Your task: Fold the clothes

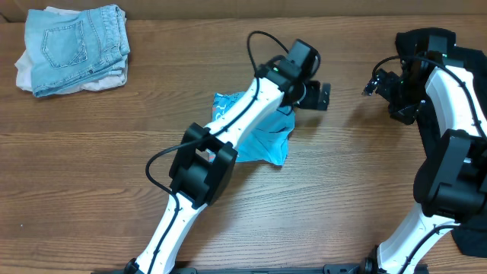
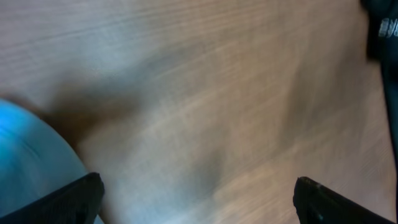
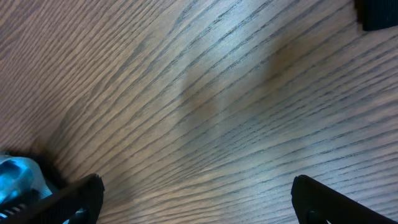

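The blue T-shirt lies bunched at the centre of the overhead frame, partly hidden under the left arm, and is neither flat nor folded. The left tool hangs just beyond the shirt's upper right edge; its wrist view shows the jaws wide with only bare surface between them. The right tool is further right, equally wide and empty. A black shirt lies along the right edge, and folded jeans sit upper left. Judged step: between grasps on the T-shirt. The next move calls for gripping an edge or corner and spreading the cloth flat.
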You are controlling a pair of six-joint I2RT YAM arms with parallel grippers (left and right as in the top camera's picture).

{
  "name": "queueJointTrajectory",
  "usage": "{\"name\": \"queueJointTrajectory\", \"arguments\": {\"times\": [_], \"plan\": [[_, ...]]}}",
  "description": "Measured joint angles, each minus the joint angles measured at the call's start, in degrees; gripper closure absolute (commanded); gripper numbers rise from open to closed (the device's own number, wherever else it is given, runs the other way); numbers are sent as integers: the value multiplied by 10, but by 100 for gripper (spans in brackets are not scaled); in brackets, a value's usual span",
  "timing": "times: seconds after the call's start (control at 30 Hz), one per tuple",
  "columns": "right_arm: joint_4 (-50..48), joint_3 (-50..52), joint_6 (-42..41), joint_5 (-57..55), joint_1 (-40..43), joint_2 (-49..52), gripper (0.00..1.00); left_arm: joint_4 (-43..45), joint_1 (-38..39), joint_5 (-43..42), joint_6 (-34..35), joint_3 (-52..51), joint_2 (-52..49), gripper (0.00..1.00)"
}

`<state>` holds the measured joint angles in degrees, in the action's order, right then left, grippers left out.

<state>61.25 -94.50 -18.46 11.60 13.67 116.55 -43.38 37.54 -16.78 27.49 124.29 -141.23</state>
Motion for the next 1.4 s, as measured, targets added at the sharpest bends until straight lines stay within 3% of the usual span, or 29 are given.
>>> {"name": "queueJointTrajectory", "arguments": {"times": [0.43, 0.6, 0.93, 1.23, 1.4], "plan": [[0, 0, 0, 0, 0, 0, 0, -275, -5, 1, -55, 141, 18, 0], [0, 0, 0, 0, 0, 0, 0, -379, -2, 7, -89, 141, 39, 0], [0, 0, 0, 0, 0, 0, 0, -334, 29, 18, -112, 13, 38, 0], [0, 0, 0, 0, 0, 0, 0, -316, 44, 60, -114, 1, 38, 37], [0, 0, 0, 0, 0, 0, 0, -316, 44, 82, -116, 0, 38, 27]]}}
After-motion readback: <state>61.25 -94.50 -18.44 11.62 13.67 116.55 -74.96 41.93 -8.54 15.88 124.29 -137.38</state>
